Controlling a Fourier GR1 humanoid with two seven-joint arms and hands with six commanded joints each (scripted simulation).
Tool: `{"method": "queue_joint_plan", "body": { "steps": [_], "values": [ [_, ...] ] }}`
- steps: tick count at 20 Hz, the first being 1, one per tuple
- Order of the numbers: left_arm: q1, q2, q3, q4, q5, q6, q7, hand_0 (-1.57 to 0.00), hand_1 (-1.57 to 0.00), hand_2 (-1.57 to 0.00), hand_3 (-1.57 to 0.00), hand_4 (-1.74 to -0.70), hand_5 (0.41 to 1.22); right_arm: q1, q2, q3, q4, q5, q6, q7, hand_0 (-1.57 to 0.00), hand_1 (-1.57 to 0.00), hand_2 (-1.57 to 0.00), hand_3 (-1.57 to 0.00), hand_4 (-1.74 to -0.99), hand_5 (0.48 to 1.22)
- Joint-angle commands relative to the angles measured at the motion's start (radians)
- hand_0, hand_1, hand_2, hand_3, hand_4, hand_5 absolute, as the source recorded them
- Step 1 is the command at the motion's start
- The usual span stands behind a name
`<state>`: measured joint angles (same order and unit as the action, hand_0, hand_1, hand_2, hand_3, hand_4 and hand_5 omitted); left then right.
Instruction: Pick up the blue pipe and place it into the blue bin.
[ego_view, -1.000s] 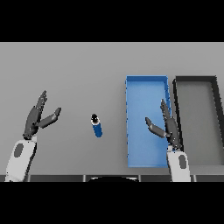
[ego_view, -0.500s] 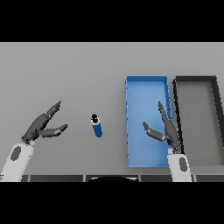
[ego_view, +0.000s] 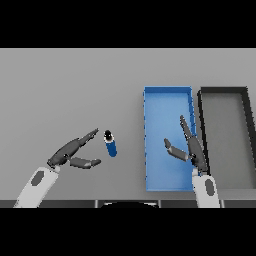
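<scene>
The blue pipe is a short blue cylinder with a dark end, lying on the grey table left of the blue bin. My left hand is open just left of the pipe, fingers stretched toward it and thumb below, a small gap between fingertips and pipe. My right hand hovers open over the right side of the blue bin, holding nothing.
A dark grey bin stands directly right of the blue bin, their walls side by side. The grey table stretches behind and to the left of the pipe.
My left hand has swung right and lowered, its fingers now pointing at the pipe. The right hand has drifted slightly left and lower over the blue bin. The pipe has not moved.
</scene>
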<state>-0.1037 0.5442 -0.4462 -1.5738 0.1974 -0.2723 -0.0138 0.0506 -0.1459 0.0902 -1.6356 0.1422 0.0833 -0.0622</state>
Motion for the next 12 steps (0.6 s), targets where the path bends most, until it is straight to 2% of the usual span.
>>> {"method": "queue_joint_plan", "body": {
  "steps": [1, 6, 10, 12],
  "values": [
    [0.014, -0.009, -0.014, -0.007, -0.019, 0.007, -0.025, 0.00, 0.00, 0.00, 0.00, -1.20, 0.483, 0.008, -0.003, -0.004, 0.000, -0.003, 0.002, -0.007, 0.00, 0.00, 0.00, 0.00, -1.299, 0.654],
    [-0.017, -0.111, -0.051, 0.060, -0.095, 0.065, -0.063, 0.00, 0.00, 0.00, 0.00, -1.22, 0.499, -0.008, 0.009, -0.002, 0.000, -0.007, -0.003, 0.029, 0.00, 0.00, 0.00, 0.00, -1.306, 0.651],
    [-0.069, -0.188, -0.059, 0.141, -0.114, 0.085, -0.067, 0.00, 0.00, 0.00, 0.00, -1.22, 0.502, 0.009, 0.002, -0.009, 0.001, -0.013, 0.003, 0.005, 0.00, 0.00, 0.00, 0.00, -1.320, 0.655],
    [-0.096, -0.223, -0.070, 0.179, -0.136, 0.096, -0.075, 0.00, 0.00, 0.00, 0.00, -1.19, 0.496, 0.014, 0.005, -0.003, -0.009, -0.003, -0.003, 0.016, 0.00, 0.00, 0.00, 0.00, -1.320, 0.659]
  ]
}}
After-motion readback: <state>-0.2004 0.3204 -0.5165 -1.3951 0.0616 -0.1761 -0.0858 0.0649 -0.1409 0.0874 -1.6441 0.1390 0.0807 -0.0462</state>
